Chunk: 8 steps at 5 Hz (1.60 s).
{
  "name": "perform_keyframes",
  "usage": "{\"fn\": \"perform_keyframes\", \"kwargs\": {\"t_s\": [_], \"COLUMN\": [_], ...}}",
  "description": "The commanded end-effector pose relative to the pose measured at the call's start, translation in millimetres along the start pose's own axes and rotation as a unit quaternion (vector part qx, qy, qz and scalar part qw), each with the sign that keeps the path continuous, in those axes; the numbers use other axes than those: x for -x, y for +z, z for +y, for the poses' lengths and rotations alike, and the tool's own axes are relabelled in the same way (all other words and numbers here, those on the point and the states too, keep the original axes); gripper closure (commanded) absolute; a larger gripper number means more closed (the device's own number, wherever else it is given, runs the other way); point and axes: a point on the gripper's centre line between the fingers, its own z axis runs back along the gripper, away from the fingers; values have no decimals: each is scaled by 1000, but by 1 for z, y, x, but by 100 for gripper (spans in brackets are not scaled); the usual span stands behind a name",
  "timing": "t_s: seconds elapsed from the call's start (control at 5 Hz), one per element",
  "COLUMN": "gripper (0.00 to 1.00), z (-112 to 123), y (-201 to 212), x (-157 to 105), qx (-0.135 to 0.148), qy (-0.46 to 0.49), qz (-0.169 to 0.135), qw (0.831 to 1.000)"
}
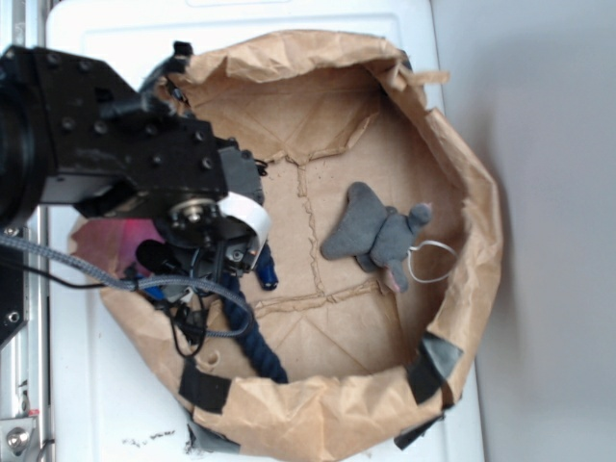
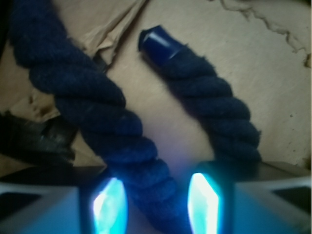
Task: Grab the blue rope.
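Claw (image 2: 157, 204) spread open, low over blue rope (image 2: 112, 131), one strand lying between fingers (image 2: 109, 202), nothing gripped. Rope draped at paper basket's (image 1: 462, 192) near-left wall; grey plush toy (image 1: 377, 234) well apart.

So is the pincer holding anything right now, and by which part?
The blue rope runs between the pincer fingers, mid-length, not at the capped end. They do not actually grip it.

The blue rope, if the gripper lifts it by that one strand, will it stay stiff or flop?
Probably flop: the blue rope already bends back on itself. Its fuzzy twisted strands likely resist slipping between the fingers. The smooth end cap looks slicker.
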Motion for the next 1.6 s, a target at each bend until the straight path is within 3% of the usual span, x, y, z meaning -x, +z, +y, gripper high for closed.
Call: {"fn": "perform_keyframes", "kwargs": {"t_s": [0.0,0.6,0.8,1.0,1.4], "gripper": [100,100,36,0,0], "z": [0,30,36,33,19], "y": [23,82,87,72,40], "x": [-32,-49,-47,-42,-32], "qx": [27,82,94,81,48], "qy": [47,112,96,55,-5], "qz": [-62,-90,-90,-90,-97], "qw": [997,986,987,991,994]}}
